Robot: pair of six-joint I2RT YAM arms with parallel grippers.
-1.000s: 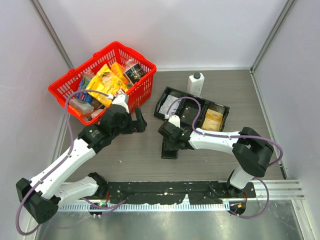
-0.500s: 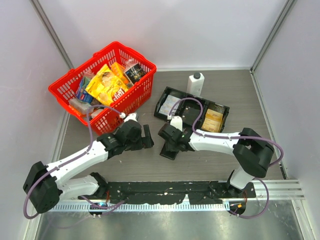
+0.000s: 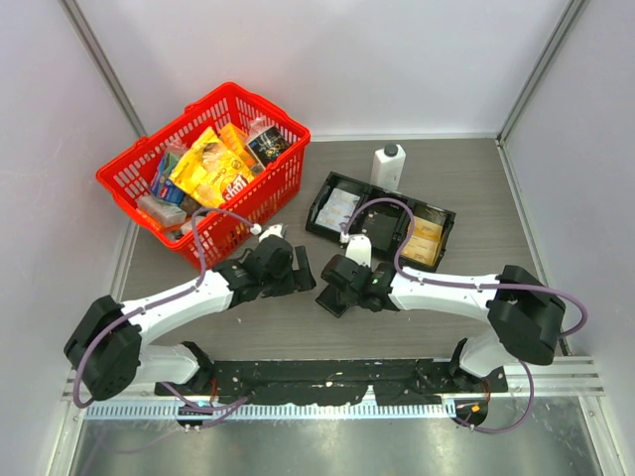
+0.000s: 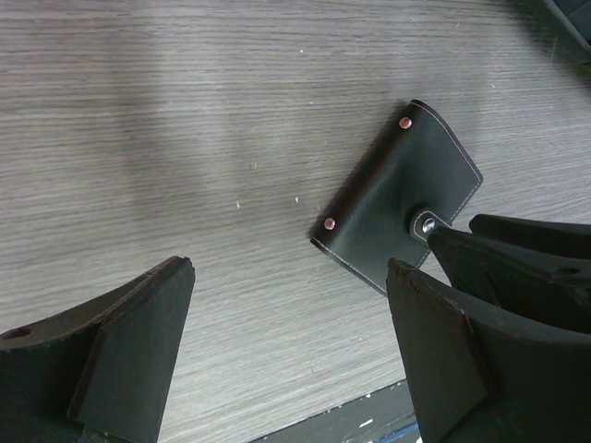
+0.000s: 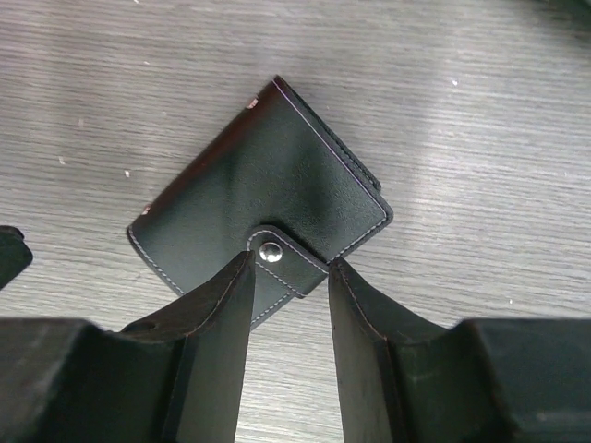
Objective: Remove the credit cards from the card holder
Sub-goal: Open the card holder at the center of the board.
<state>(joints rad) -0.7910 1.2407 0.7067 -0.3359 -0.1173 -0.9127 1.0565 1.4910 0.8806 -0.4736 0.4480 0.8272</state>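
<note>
The card holder (image 3: 332, 300) lies closed on the table, a black bifold with white stitching and a snap tab (image 5: 277, 254). It also shows in the left wrist view (image 4: 392, 208) and the right wrist view (image 5: 249, 194). My right gripper (image 3: 337, 288) (image 5: 291, 261) is narrowly open, its fingers either side of the snap tab. My left gripper (image 3: 301, 279) (image 4: 288, 269) is wide open and empty, just left of the holder. No cards show in the holder. Golden-yellow cards (image 3: 425, 238) and a pale card (image 3: 341, 206) lie in the tray.
A long black three-compartment tray (image 3: 382, 218) sits behind the holder. A white bottle with a black cap (image 3: 388, 166) stands behind the tray. A red basket (image 3: 268, 193) of packets is at the back left. The black rail (image 4: 369, 425) runs along the near table edge.
My left arm has swung away from the red basket and down to the right, ending next to the card holder. My right gripper has shifted slightly nearer over the holder.
</note>
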